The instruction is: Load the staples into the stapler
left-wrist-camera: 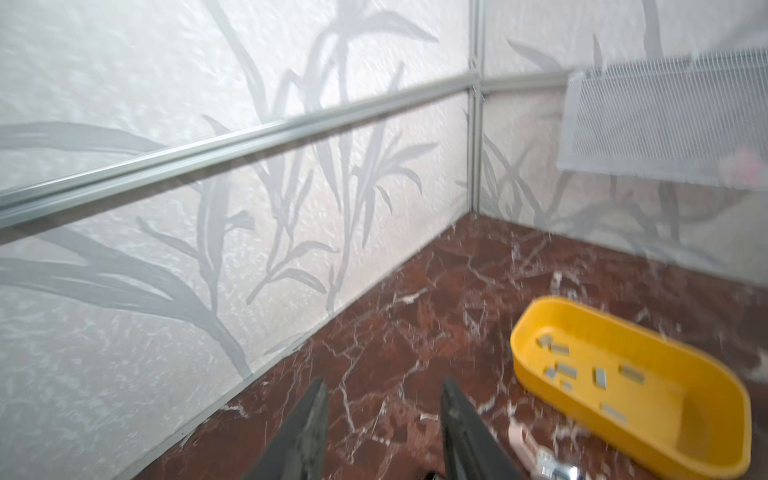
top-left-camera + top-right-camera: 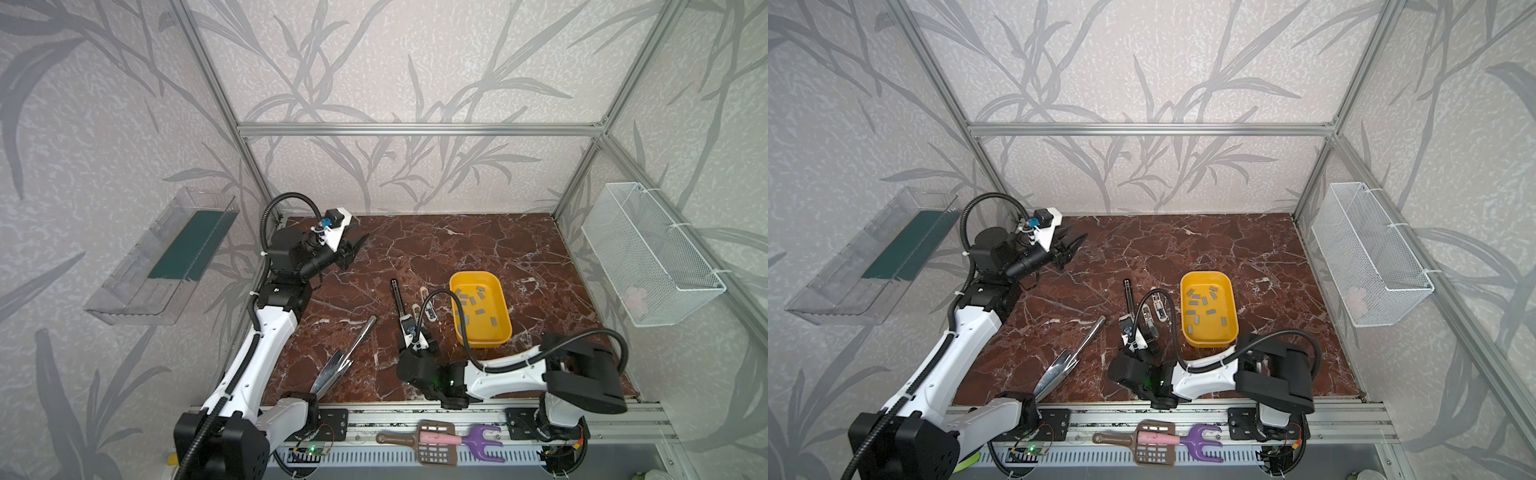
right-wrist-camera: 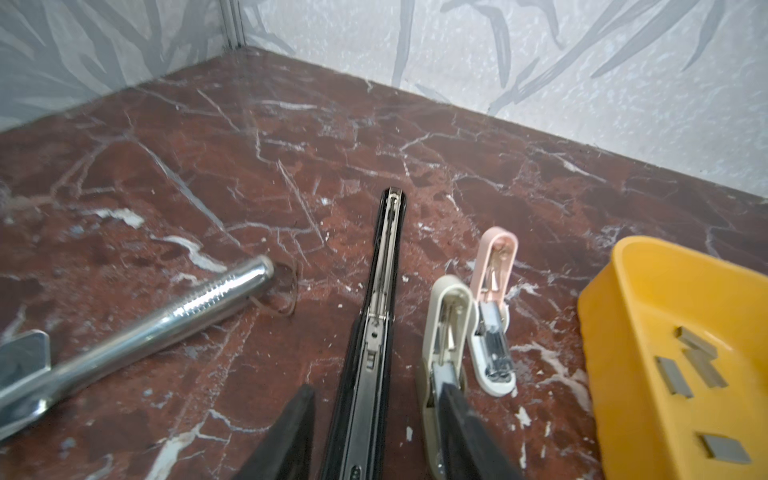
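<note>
A long black stapler (image 2: 397, 299) (image 3: 380, 291) lies opened flat on the marble table, its metal channel facing up. My right gripper (image 3: 376, 395) (image 2: 409, 338) is open over its near end, one finger on each side of it and apart from it. The right-hand fingertip overlaps a cream stapler (image 3: 446, 328), which lies beside a pink stapler (image 3: 494, 299). Several grey staples (image 2: 473, 301) (image 3: 702, 365) lie loose in a yellow tray (image 2: 471, 274) (image 3: 602, 332) just right of the staplers. My left gripper (image 2: 359, 243) (image 1: 384, 386) hangs open and empty at the back left.
A shiny metal scoop (image 2: 345, 357) (image 3: 166, 320) lies left of the black stapler. A white mesh basket (image 2: 648, 253) hangs on the right wall and a clear bin (image 2: 162, 257) on the left wall. Plastic toy tools (image 2: 440, 440) rest on the front rail.
</note>
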### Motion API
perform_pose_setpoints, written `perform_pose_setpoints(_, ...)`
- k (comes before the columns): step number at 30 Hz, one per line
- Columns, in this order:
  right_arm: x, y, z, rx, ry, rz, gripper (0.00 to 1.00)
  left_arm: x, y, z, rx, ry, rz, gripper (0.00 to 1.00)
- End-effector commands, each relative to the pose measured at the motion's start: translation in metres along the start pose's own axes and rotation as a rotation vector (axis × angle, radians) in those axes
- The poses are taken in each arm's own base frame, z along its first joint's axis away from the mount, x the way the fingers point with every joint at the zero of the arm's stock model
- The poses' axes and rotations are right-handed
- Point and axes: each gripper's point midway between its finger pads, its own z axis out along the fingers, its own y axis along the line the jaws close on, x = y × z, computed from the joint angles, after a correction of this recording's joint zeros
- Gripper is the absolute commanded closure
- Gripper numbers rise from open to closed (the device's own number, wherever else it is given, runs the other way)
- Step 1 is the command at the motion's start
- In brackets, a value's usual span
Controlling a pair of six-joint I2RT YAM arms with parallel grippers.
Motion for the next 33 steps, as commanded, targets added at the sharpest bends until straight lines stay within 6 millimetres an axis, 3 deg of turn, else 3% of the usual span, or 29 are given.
perform_pose_setpoints(1, -0.036, -0.027, -0.021, 0.055, 0.11, 0.075, 0.34, -0.051, 0.039, -0.024, -0.244, -0.199, -0.47, 0.45)
perform_pose_setpoints(3, -0.04, -0.043, -0.033, 0.099, 0.26, 0.182, 0.2, -0.034, 0.044, -0.033, -0.315, -0.155, -0.636, 0.32)
perform_pose_setpoints(5, -0.051, -0.055, -0.048, 0.145, 0.371, 0.24, 0.0, -0.015, 0.042, -0.047, -0.368, -0.094, -0.667, 0.26)
perform_pose_setpoints(8, -0.075, -0.059, -0.06, 0.136, 0.372, 0.237, 0.01, 0.005, 0.035, -0.07, -0.4, -0.125, -0.632, 0.2)
perform_pose_setpoints(10, -0.09, -0.062, -0.061, 0.115, 0.321, 0.193, 0.01, 0.015, 0.039, -0.089, -0.438, -0.269, -0.669, 0.01)
perform_pose_setpoints(12, -0.104, -0.072, -0.058, 0.119, 0.269, 0.142, 0.01, 0.029, 0.033, -0.099, -0.394, -0.386, -0.657, 0.0)
perform_pose_setpoints(13, -0.107, -0.079, -0.055, 0.123, 0.267, 0.124, 0.01, 0.037, 0.03, -0.099, -0.382, -0.371, -0.637, 0.0)
perform_pose_setpoints(16, -0.102, -0.091, -0.039, 0.058, 0.316, 0.064, 0.01, 0.076, 0.034, -0.085, -0.451, -0.107, -0.61, 0.0)
perform_pose_setpoints(19, -0.088, -0.12, -0.035, 0.074, 0.314, 0.142, 0.01, 0.115, 0.041, -0.076, -0.508, 0.086, -0.57, 0.0)
perform_pose_setpoints(23, -0.097, -0.149, -0.046, 0.021, 0.188, 0.183, 0.01, 0.165, 0.063, -0.08, -0.634, 0.09, -0.528, 0.0)
perform_pose_setpoints(25, -0.108, -0.17, -0.05, 0.059, 0.197, 0.186, 0.01, 0.178, 0.072, -0.078, -0.669, 0.058, -0.496, 0.0)
perform_pose_setpoints(28, -0.114, -0.213, -0.046, 0.206, 0.276, 0.132, 0.09, 0.194, 0.09, -0.074, -0.751, 0.095, -0.46, 0.0)
perform_pose_setpoints(29, -0.11, -0.227, -0.042, 0.261, 0.308, 0.12, 0.17, 0.198, 0.097, -0.069, -0.769, 0.117, -0.447, 0.0)
perform_pose_setpoints(31, -0.097, -0.242, -0.023, 0.291, 0.359, 0.091, 0.32, 0.205, 0.108, -0.057, -0.793, 0.159, -0.433, 0.0)
perform_pose_setpoints(33, -0.078, -0.246, 0.004, 0.237, 0.396, 0.133, 0.4, 0.214, 0.119, -0.049, -0.82, 0.175, -0.41, 0.0)
